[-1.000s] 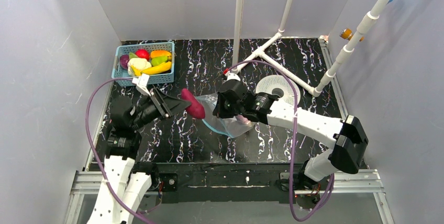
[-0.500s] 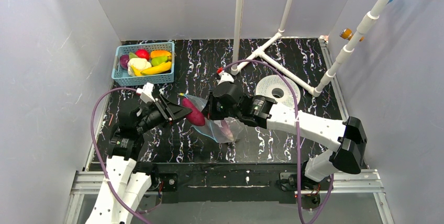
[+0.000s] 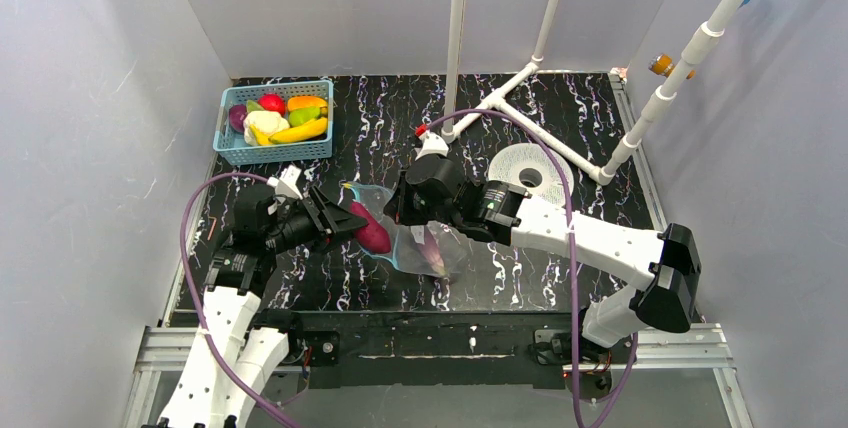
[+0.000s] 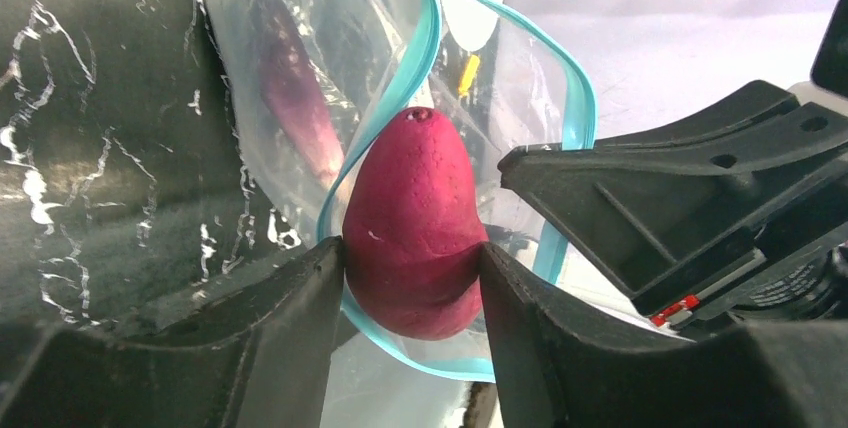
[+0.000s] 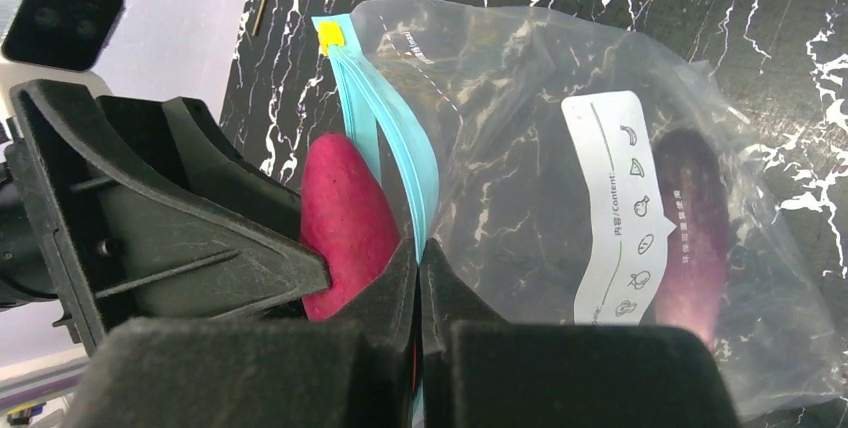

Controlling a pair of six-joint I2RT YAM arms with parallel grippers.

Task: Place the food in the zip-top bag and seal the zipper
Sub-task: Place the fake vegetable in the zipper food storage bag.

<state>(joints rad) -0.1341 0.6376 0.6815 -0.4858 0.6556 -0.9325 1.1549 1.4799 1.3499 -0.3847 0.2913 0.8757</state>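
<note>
Left gripper clamped on magenta food piece, at mouth of zip-top bag opening toward 9 o'clock. Right gripper pinched together on zipper. Eggplant inside.

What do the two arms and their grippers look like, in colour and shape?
The left arm and the right arm have white links and black joint housings. A purple cable runs along each. The left gripper and the right gripper are matte black, with broad wedge-shaped fingers that taper to the tips.
</note>
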